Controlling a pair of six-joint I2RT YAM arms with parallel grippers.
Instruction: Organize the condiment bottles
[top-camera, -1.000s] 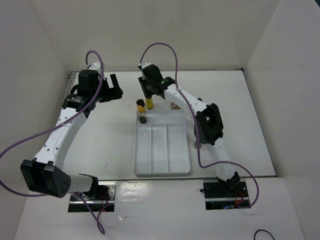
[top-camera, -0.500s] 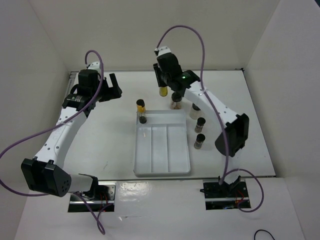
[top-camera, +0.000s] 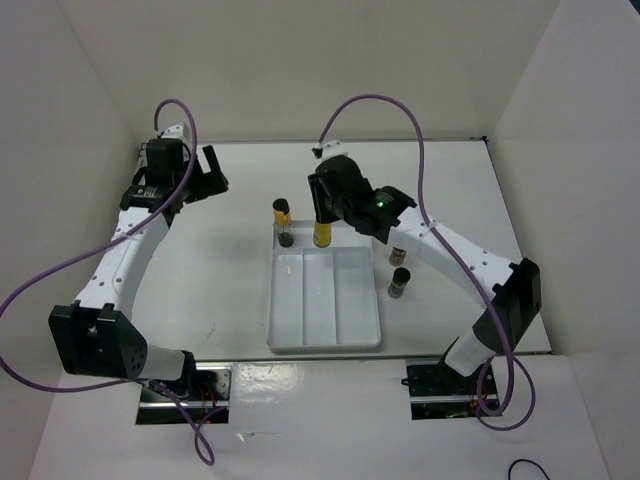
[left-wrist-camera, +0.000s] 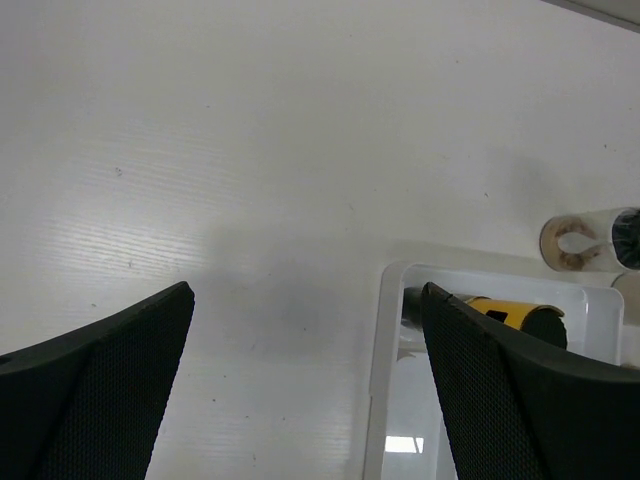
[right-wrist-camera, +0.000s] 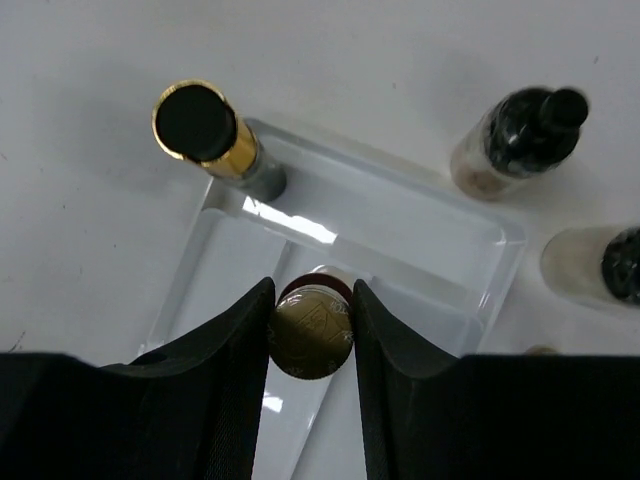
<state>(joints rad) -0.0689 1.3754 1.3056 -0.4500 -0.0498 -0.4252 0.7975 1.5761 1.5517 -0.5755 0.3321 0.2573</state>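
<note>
R gripper (right-wrist-camera: 311, 300) w/ yellow bottle (right-wrist-camera: 312, 347); at tray (top-camera: 325, 310)

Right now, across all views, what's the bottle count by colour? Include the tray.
yellow bottles: 2 (one held in the right gripper)
dark-brown bottles: 2
clear jar: 1
white bottle: 1
white tray: 1
Total: 6 bottles plus 1 tray, 7 items.

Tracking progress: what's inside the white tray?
A yellow bottle stands in the tray's far-left corner. The right gripper holds a second bottle over its far end; the floor beneath is bare.
</note>
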